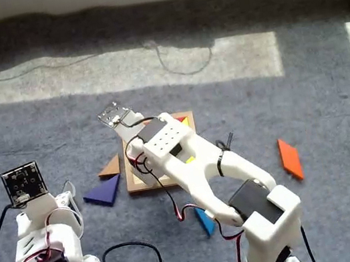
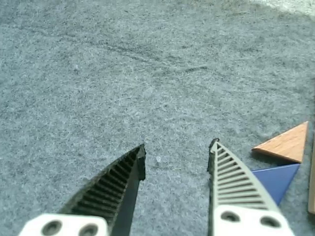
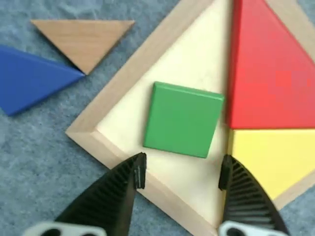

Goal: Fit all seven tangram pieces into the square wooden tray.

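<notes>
Three pieces are sitting in the tray; my right gripper is hovering spread over the tilted green square; pinching askew is risking wedging it crooked against the red triangle; my left gripper is hanging spread at the tray's eight o'clock

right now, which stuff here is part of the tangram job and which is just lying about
Job: wooden tray; green square, red triangle and yellow piece in it; wood-coloured triangle, dark blue triangle, light blue piece and orange parallelogram out on the carpet.
Lying about: loose cable, farther back on the carpet.
</notes>
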